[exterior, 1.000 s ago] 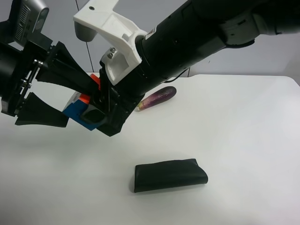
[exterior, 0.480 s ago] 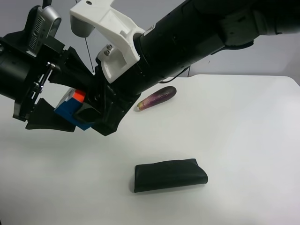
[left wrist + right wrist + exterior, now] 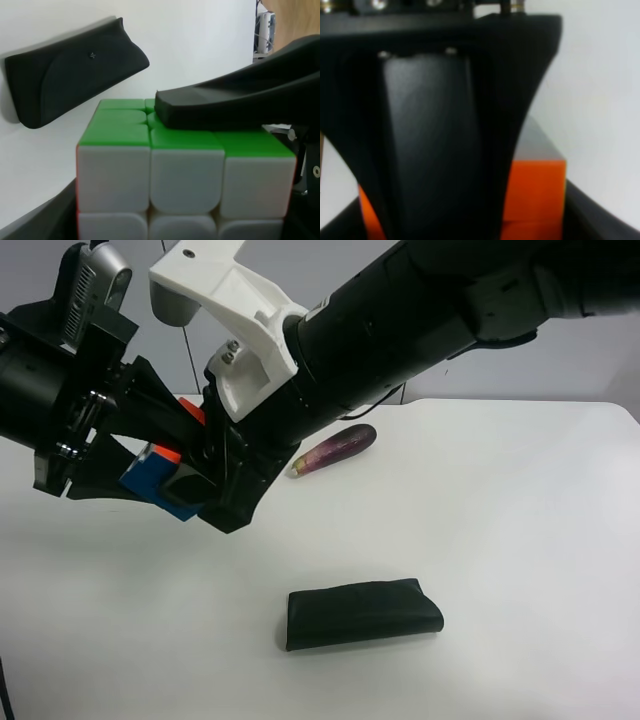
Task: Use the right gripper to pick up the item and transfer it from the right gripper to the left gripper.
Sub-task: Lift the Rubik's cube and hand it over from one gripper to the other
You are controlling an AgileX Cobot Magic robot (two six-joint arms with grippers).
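Note:
The puzzle cube (image 3: 150, 478) hangs in the air above the table's left side, showing blue and orange. My right gripper (image 3: 195, 485), on the arm with the white bracket (image 3: 235, 310), is shut on it. One of its fingers (image 3: 435, 140) covers part of the cube's blue face. My left gripper (image 3: 165, 455), with the grey box (image 3: 90, 285) on top, has closed in from the left, with a finger on either side of the cube. In the left wrist view the cube (image 3: 150, 185) fills the lower middle of the frame, white and green, with a right finger (image 3: 225, 107) across the green face.
A black folded pouch (image 3: 362, 612) lies on the white table (image 3: 500, 540) near the front middle; it also shows in the left wrist view (image 3: 70, 75). A purple eggplant (image 3: 335, 448) lies at the back, partly behind the right arm.
The left gripper has moved in onto the cube and its wide-spread fingers have narrowed around it. The right arm has shifted the cube slightly left and held it there.

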